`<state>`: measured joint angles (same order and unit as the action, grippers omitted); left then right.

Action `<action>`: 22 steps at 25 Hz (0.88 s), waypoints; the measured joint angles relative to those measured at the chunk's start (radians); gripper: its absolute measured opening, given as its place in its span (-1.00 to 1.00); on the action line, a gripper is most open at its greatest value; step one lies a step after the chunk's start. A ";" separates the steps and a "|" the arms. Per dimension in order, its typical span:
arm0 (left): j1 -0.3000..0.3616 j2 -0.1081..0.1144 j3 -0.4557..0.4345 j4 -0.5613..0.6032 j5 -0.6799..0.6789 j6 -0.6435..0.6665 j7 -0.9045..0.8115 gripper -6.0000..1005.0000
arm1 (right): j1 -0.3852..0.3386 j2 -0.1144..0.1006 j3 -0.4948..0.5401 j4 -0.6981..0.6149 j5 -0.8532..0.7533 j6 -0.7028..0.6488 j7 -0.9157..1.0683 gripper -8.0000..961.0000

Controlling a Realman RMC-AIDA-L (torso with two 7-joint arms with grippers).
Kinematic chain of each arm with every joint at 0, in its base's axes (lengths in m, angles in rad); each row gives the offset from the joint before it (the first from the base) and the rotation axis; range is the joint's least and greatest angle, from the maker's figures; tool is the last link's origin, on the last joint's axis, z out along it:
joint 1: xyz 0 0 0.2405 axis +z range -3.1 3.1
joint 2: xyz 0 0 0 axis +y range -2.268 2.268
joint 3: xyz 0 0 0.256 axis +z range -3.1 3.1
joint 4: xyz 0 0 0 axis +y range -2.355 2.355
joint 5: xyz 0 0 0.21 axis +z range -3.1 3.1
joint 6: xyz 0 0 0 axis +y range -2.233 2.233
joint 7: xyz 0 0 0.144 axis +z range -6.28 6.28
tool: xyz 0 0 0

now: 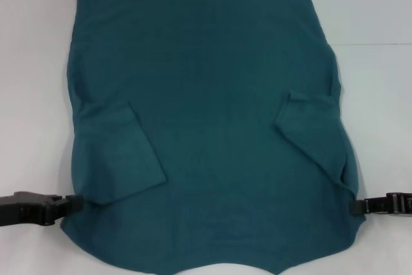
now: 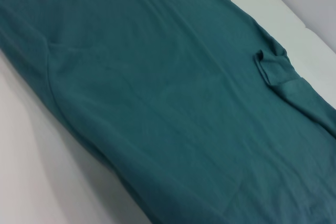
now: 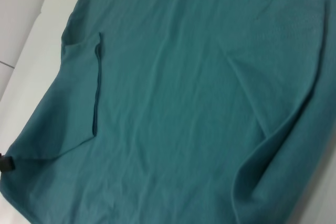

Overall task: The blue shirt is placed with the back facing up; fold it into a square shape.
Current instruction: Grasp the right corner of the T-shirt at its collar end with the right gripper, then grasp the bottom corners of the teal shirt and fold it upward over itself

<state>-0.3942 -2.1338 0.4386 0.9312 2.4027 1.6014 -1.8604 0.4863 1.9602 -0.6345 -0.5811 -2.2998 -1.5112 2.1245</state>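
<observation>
at opposite side edges of the blue shirt (image 1: 212,114), spread back-up with sleeves folded in, my left gripper (image 1: 72,204) and right gripper (image 1: 358,207) touch cloth, finger state indeterminate; i should lift both edges evenly.

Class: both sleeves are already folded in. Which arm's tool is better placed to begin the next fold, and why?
Neither clearly: the left tool and right tool each sit at the blue shirt side edges, near end. Likely both lift together.
</observation>
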 joint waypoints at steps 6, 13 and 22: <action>0.000 0.000 0.000 0.000 -0.001 0.000 0.000 -0.96 | 0.000 0.000 0.008 0.002 -0.019 0.000 0.000 -0.71; -0.001 0.003 -0.001 0.001 -0.001 0.005 -0.003 -0.96 | -0.023 -0.003 0.044 0.000 -0.018 -0.013 -0.019 -0.93; 0.013 0.011 -0.032 0.013 0.008 0.074 -0.045 -0.96 | -0.081 -0.006 0.171 0.000 -0.016 -0.106 -0.151 -0.94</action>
<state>-0.3812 -2.1225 0.4066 0.9440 2.4105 1.6756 -1.9057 0.4052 1.9541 -0.4640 -0.5814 -2.3155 -1.6168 1.9734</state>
